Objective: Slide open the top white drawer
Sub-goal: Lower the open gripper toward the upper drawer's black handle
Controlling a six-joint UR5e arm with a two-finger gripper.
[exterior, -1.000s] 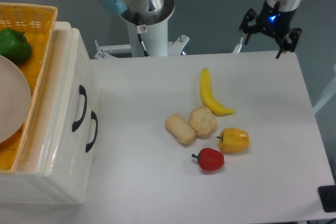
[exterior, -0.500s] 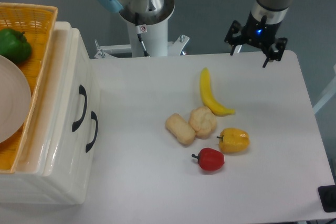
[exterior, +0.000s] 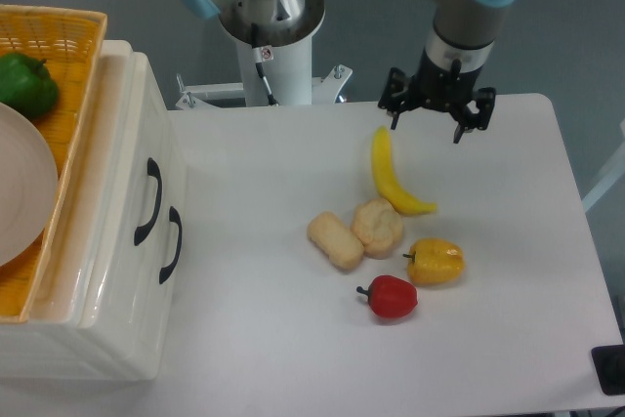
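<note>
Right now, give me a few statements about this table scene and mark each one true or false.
1. The gripper hangs open above the far end of the banana. True.
2. The top white drawer is pulled out. False: it sits flush with the cabinet front, shut.
3. The red pepper lies nearer the camera than the yellow pepper. True.
4. The green pepper lies on the table beside the banana. False: it sits in the orange basket on top of the cabinet.
5. The gripper is holding the drawer handle. False: it is empty, far to the right of the handle.
</note>
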